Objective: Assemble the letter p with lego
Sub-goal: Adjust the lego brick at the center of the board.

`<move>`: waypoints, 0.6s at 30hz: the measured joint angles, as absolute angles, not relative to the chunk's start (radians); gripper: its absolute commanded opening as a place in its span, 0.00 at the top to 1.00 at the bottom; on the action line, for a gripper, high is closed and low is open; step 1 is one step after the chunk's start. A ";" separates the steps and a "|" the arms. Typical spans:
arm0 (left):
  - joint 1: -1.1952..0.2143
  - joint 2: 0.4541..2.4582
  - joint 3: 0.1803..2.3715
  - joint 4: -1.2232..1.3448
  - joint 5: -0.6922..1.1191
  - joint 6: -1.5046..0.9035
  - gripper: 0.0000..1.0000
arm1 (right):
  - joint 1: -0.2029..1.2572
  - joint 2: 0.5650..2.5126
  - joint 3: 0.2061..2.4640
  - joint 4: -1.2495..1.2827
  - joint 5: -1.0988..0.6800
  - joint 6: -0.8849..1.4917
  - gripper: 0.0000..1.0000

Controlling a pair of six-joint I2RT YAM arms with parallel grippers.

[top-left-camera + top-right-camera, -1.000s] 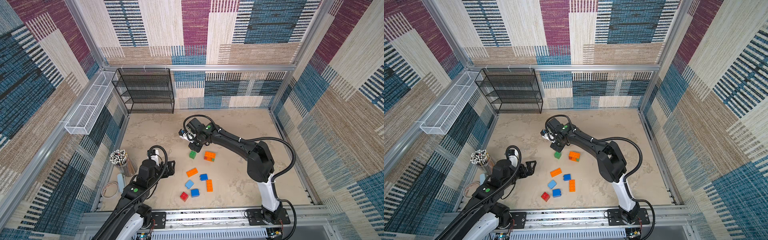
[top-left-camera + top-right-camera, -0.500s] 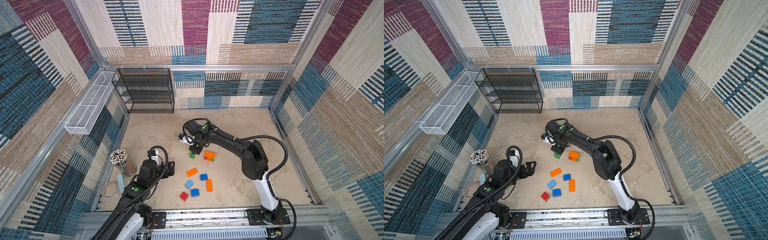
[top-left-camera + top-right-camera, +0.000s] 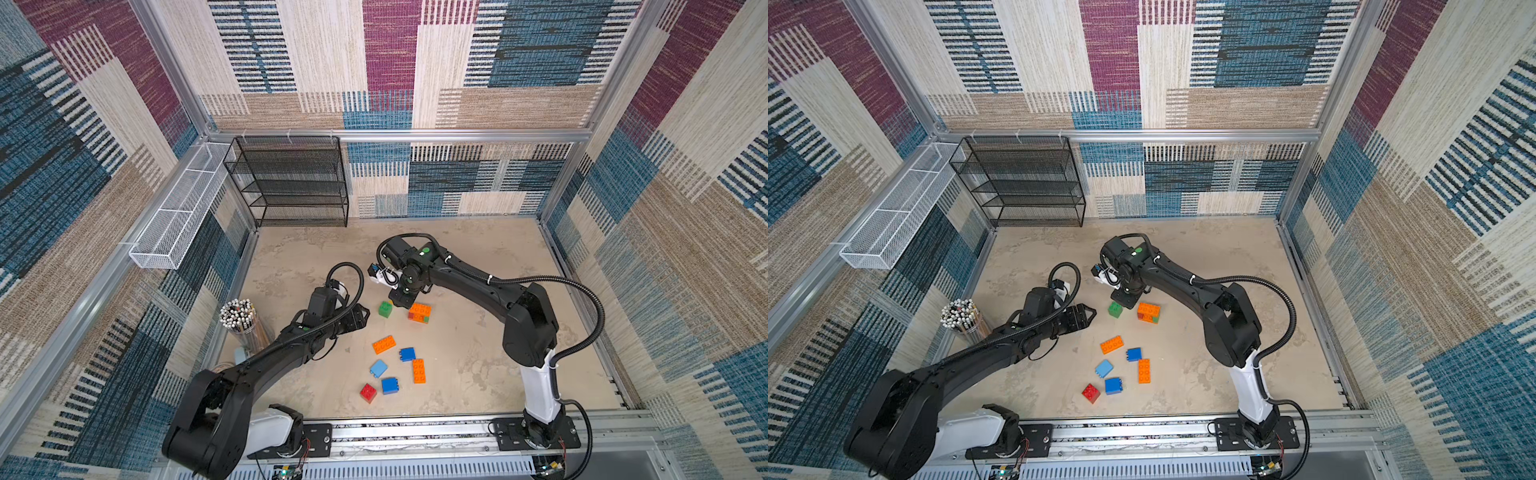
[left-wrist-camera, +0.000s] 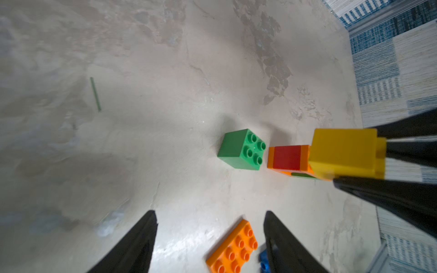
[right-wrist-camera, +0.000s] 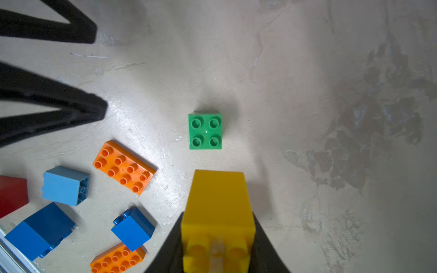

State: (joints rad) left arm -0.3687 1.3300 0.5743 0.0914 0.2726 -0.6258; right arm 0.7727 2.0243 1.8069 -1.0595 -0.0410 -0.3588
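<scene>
Left gripper (image 4: 210, 217) is reaching in closer now, half-open, empty; right gripper (image 5: 217, 222) is pinching yellow brick (image 5: 217, 203), 3 o'clock of green brick (image 3: 385, 309), floor (image 3: 332, 257) opening toward 12.

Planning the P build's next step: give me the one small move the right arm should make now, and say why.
Probably shift the right gripper a little to the right, away from the green brick, and hold the yellow brick up while the left gripper comes in to the green one. The gripper is shut on the yellow brick, studs toward the wrist; the green brick sits alone, studs up and bare, squarely in line with it in the right wrist view.
</scene>
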 measured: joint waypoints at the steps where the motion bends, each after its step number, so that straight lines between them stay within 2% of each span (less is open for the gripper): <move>1: -0.369 1.361 0.585 0.112 0.290 -0.633 0.36 | 0.770 2.012 1.794 -1.059 -0.041 -0.359 0.82; 12: -0.369 1.644 0.724 0.272 0.424 -0.698 0.50 | 0.730 1.917 1.707 -1.021 -0.042 -0.359 0.82; 18: -0.376 1.729 0.773 0.312 0.461 -0.707 0.55 | 0.713 1.885 1.672 -1.007 -0.044 -0.359 0.83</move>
